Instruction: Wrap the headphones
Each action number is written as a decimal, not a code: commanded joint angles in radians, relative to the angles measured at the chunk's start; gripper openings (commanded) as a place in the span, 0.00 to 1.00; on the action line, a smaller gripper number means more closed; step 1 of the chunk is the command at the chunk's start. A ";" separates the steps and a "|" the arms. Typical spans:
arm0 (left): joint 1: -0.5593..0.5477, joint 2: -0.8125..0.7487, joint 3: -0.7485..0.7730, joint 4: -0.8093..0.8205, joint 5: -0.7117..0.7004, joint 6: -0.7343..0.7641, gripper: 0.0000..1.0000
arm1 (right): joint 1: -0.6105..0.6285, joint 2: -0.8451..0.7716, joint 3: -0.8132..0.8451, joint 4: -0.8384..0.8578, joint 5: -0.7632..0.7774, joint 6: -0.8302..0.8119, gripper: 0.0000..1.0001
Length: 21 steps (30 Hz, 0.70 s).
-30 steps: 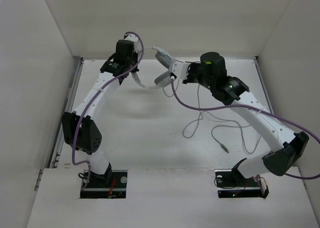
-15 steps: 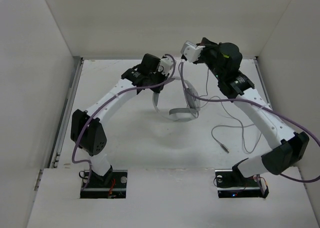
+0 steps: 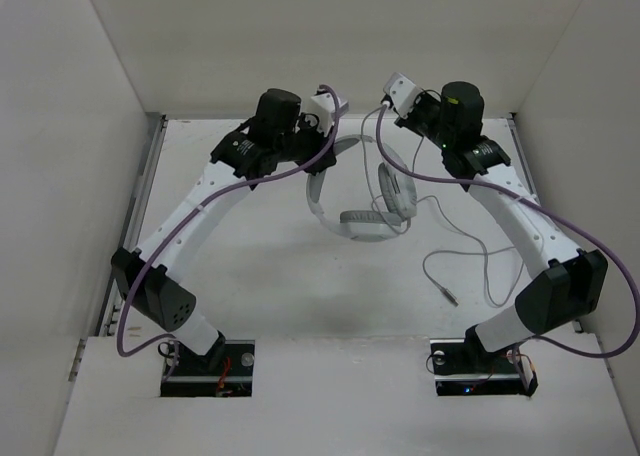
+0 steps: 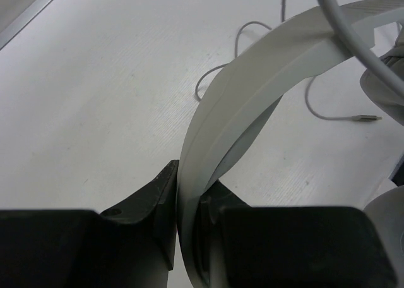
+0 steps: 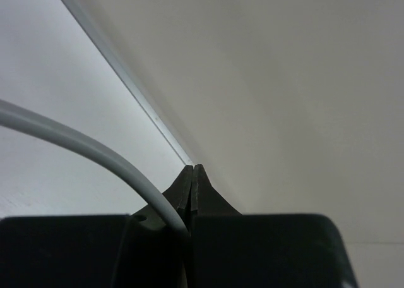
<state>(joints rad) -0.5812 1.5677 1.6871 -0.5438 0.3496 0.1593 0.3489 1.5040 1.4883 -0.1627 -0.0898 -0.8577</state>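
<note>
Plug (image 3: 452,299) and slack cable (image 3: 436,281) lie on table (image 3: 260,276). Beyond them, headphones (image 3: 368,223) hang above the table between the arms, earcups low. Left wrist only: left pincer (image 4: 188,196) clamped tight on headband (image 4: 252,86). Right wrist only: right pincer (image 5: 192,177) closed, cable pinched. Vs a second ago: headphones turned, earcups lower, right pincer farther back.

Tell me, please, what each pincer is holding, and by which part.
The left pincer clamps the headphones by the headband. The right pincer pinches the headphones' thin cable.
</note>
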 commanded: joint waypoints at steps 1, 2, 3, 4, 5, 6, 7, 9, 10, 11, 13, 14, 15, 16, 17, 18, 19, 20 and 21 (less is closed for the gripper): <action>0.005 -0.055 0.088 0.033 0.098 -0.058 0.00 | 0.006 0.005 0.004 -0.009 -0.063 0.103 0.00; 0.013 -0.057 0.092 0.042 0.104 -0.066 0.00 | 0.006 0.005 0.001 -0.012 -0.070 0.126 0.00; 0.019 -0.058 0.101 0.044 0.106 -0.069 0.00 | 0.006 0.005 -0.003 -0.017 -0.079 0.147 0.00; 0.030 -0.061 0.112 0.045 0.109 -0.076 0.00 | 0.006 0.004 -0.008 -0.020 -0.088 0.178 0.00; 0.034 -0.064 0.117 0.047 0.111 -0.081 0.00 | 0.006 0.002 -0.010 -0.021 -0.091 0.193 0.00; 0.042 -0.064 0.128 0.044 0.114 -0.083 0.00 | 0.006 -0.002 -0.013 -0.021 -0.096 0.216 0.00; 0.048 -0.066 0.129 0.041 0.115 -0.083 0.00 | 0.006 -0.005 -0.016 -0.014 -0.096 0.230 0.00; 0.059 -0.069 0.123 0.038 0.117 -0.083 0.00 | 0.003 -0.014 -0.013 0.002 -0.093 0.250 0.00; 0.063 -0.072 0.115 0.036 0.118 -0.083 0.00 | 0.002 -0.019 -0.011 0.012 -0.090 0.259 0.00; 0.068 -0.074 0.106 0.038 0.118 -0.084 0.00 | 0.002 -0.021 -0.007 0.018 -0.088 0.266 0.00; 0.076 -0.080 0.094 0.047 0.121 -0.095 0.00 | 0.000 -0.019 0.001 0.009 -0.088 0.267 0.00; 0.076 -0.080 0.094 0.048 0.124 -0.101 0.00 | 0.000 -0.019 -0.002 0.006 -0.088 0.266 0.00; 0.077 -0.080 0.097 0.048 0.129 -0.102 0.00 | 0.000 -0.018 -0.008 0.005 -0.088 0.269 0.00; 0.079 -0.081 0.103 0.050 0.132 -0.104 0.00 | 0.000 -0.018 -0.017 0.005 -0.090 0.275 0.00; 0.079 -0.083 0.109 0.050 0.134 -0.107 0.00 | 0.000 -0.018 -0.023 0.005 -0.096 0.282 0.00; 0.082 -0.083 0.120 0.053 0.137 -0.112 0.00 | 0.000 -0.018 -0.032 0.005 -0.102 0.298 0.00; 0.091 -0.081 0.140 0.059 0.150 -0.125 0.00 | 0.000 -0.016 -0.048 0.003 -0.129 0.331 0.00; 0.096 -0.078 0.149 0.062 0.158 -0.135 0.00 | 0.000 -0.014 -0.052 0.002 -0.140 0.344 0.00; 0.106 -0.074 0.166 0.073 0.176 -0.159 0.00 | 0.000 -0.013 -0.063 -0.001 -0.165 0.374 0.00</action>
<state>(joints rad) -0.4946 1.5482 1.7641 -0.5457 0.4366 0.0883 0.3481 1.5059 1.4548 -0.1886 -0.1883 -0.5732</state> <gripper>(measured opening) 0.124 0.009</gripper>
